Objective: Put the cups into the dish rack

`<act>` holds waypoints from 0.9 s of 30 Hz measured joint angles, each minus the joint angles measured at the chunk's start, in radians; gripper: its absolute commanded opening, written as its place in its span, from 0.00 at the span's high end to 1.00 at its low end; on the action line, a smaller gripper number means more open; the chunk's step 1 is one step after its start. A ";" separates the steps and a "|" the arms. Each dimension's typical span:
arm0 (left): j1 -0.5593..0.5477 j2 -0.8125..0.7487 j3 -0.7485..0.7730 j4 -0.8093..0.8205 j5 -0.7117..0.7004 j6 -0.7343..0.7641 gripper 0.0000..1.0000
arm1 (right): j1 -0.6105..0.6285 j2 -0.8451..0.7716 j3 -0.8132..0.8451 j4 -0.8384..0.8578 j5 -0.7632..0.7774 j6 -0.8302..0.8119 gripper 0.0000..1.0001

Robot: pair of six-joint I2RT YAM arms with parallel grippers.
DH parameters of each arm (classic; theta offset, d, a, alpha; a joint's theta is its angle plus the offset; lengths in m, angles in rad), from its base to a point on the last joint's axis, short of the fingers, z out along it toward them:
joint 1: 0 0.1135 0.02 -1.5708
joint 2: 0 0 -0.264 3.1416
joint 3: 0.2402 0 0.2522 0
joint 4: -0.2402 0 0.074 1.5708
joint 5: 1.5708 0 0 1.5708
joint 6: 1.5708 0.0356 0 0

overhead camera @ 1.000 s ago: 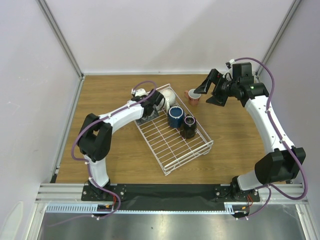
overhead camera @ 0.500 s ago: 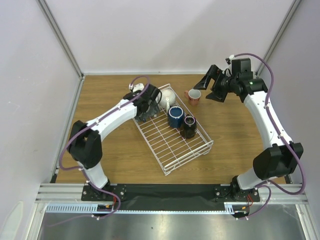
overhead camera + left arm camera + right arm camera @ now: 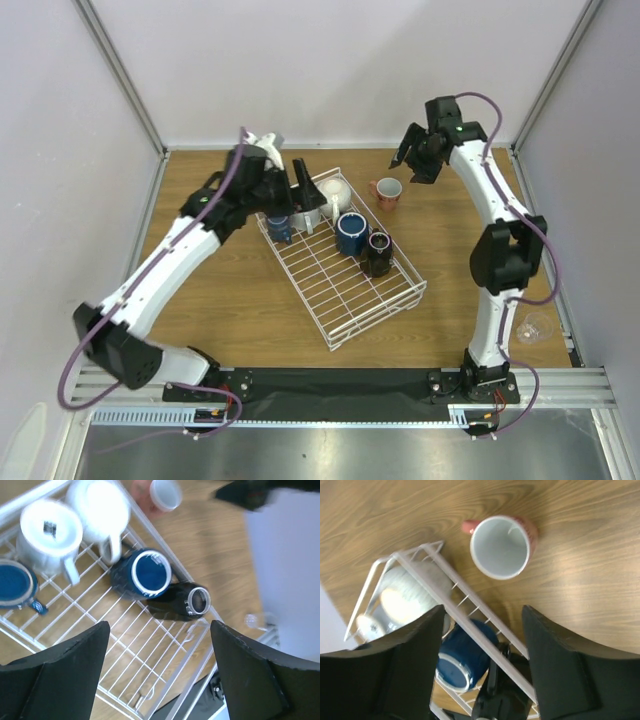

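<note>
On the brown wooden table (image 3: 230,300), the white wire-grid dish rack (image 3: 352,300) sits askew, its long axis running from the far left toward the near right. Five mugs crowd its far end. A cream-white ceramic mug (image 3: 50,527) has a second white mug (image 3: 100,502) touching it, and a blue mug (image 3: 279,228) sits at the left corner. A navy blue mug (image 3: 351,232) and a black mug (image 3: 377,252) stand side by side along the right-hand rim.

The salmon-pink ceramic mug (image 3: 388,192) stands upright on the wood just outside the rack's far corner. Its white mouth faces up and its handle points at the rack.

The left gripper (image 3: 159,630) hangs above the loaded end, its fingers spread wide with nothing between them. The right gripper (image 3: 484,611) hovers near the salmon-pink ceramic mug on its far right side, apart from it, likewise spread and empty.
</note>
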 measured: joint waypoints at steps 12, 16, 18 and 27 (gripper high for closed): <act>0.169 -0.163 -0.099 0.050 0.190 0.127 0.09 | 0.015 0.279 0.208 -0.111 0.097 -0.001 0.40; 0.171 -0.154 -0.111 0.035 0.193 0.149 0.09 | 0.019 0.301 0.209 -0.124 0.107 0.000 0.44; 0.171 -0.148 -0.110 0.035 0.193 0.159 0.09 | 0.023 0.314 0.211 -0.124 0.109 0.000 0.46; 0.176 -0.115 -0.107 0.027 0.194 0.174 0.08 | 0.025 0.380 0.211 -0.124 0.106 0.019 0.69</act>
